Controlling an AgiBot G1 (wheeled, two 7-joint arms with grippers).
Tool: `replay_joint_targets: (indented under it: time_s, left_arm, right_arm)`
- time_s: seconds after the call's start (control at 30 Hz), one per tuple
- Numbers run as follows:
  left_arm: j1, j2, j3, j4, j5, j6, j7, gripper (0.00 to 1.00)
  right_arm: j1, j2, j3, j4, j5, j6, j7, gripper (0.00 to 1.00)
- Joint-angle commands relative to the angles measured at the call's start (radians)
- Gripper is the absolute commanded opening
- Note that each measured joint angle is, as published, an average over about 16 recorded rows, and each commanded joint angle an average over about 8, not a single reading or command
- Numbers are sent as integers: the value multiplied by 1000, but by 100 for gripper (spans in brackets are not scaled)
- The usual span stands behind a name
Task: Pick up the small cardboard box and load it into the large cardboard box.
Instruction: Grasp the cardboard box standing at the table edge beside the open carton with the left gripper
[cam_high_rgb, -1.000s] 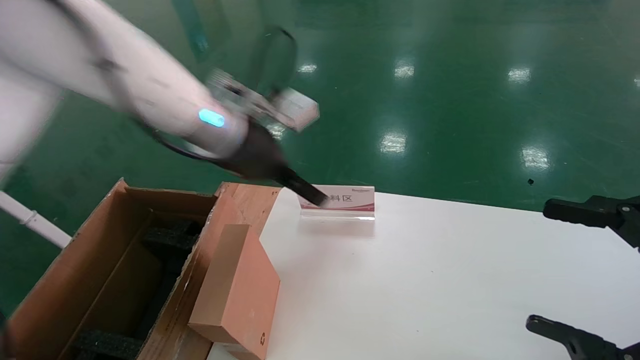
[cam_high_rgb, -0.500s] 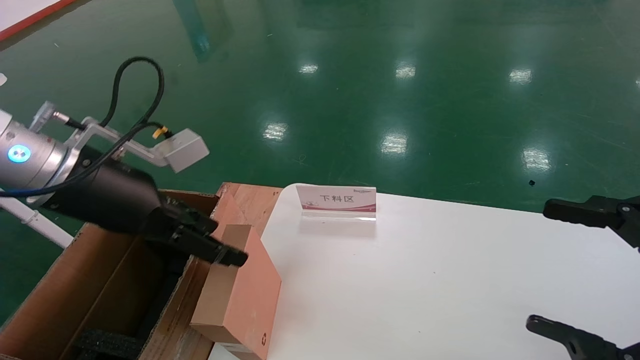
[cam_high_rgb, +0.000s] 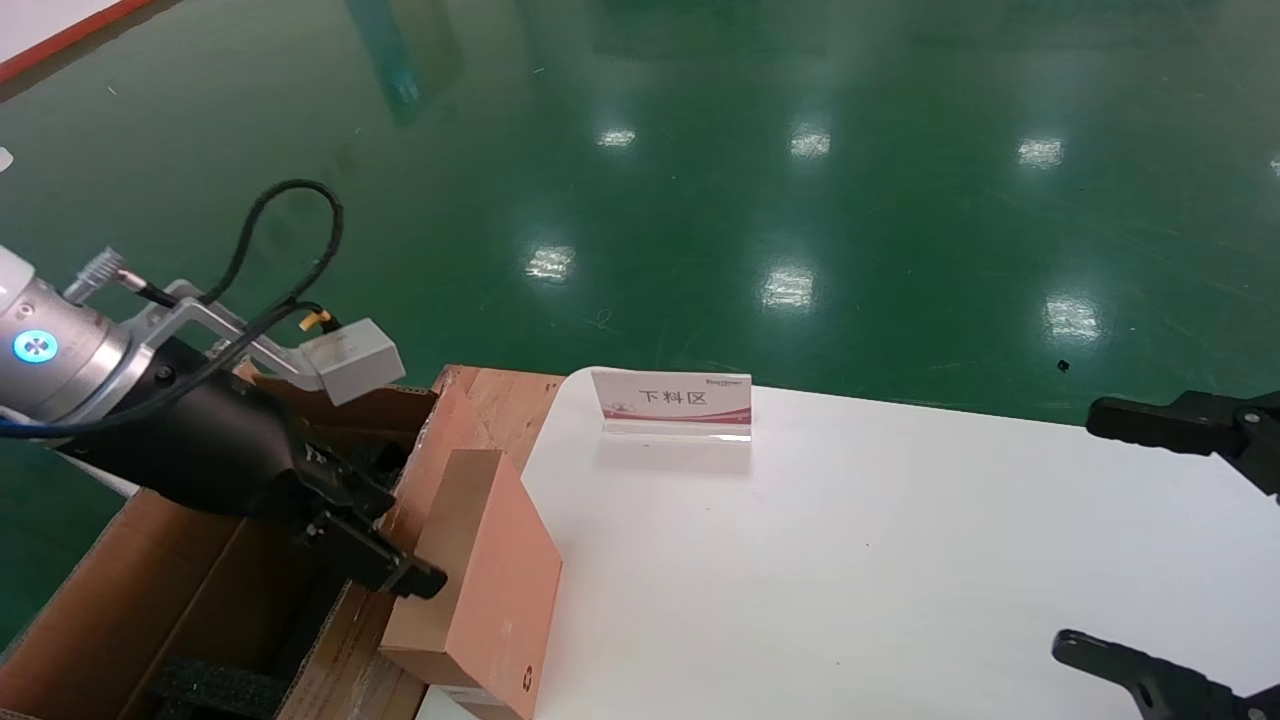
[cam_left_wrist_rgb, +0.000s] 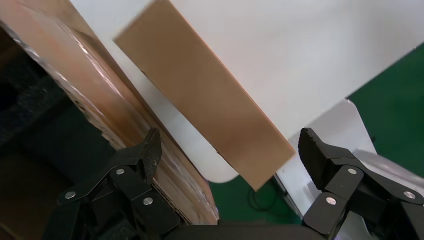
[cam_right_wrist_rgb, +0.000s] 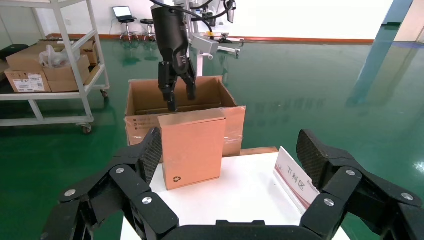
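The small cardboard box (cam_high_rgb: 485, 580) stands upright at the left edge of the white table (cam_high_rgb: 850, 560), its recycling mark low on the face. It stands clear of the flap of the large cardboard box (cam_high_rgb: 150, 600), which is open, with black foam inside. My left gripper (cam_high_rgb: 405, 578) is open. It hangs over the large box's near flap, right beside the small box's upper part. In the left wrist view the gripper (cam_left_wrist_rgb: 231, 150) has wide jaws, the small box (cam_left_wrist_rgb: 200, 90) ahead between them and the taped flap (cam_left_wrist_rgb: 75, 85) beside it. My right gripper (cam_high_rgb: 1085, 530) is open and parked at the table's right.
A white and red sign stand (cam_high_rgb: 675, 402) sits at the table's back edge. A wooden board (cam_high_rgb: 505, 395) lies to the right of the large box. The right wrist view shows the small box (cam_right_wrist_rgb: 192, 147), the left gripper (cam_right_wrist_rgb: 180, 97) and a shelf cart (cam_right_wrist_rgb: 50, 75).
My left arm swung from near the sign at the back to the left, over the large box. It then moved on beside the small box. The small box and right arm have not moved.
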Motion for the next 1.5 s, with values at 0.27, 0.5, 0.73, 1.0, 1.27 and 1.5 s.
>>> replay_joint_targets:
  time_s: [0.27,0.5,0.73,1.0,1.27,1.5]
  left_arm:
    - [-81,99,169,0,-28,-9,-46,100]
    - [-107,161,263,0,-40,-27,-93,100]
    - [-107,194,304,0,-54,-58,-129,100]
    - [-78,217,326,0,-37,-109,-154,100]
    - [-39,223,342,0,2,-170,-167,100]
    - [-26,228,356,-1,64,-214,-183,100]
  right_arm:
    - [0,0,-1,0,0,0,0,100]
    - [0,0,-1,0,1,0,-1,100]
    - [0,1,-1,0,1,1,-1,100]
    - [0,1,-2,0,1,1,-1,100]
    - [1,1,-2,0,2,1,-1,100]
    - [1,1,-3,0,2,1,-1,100]
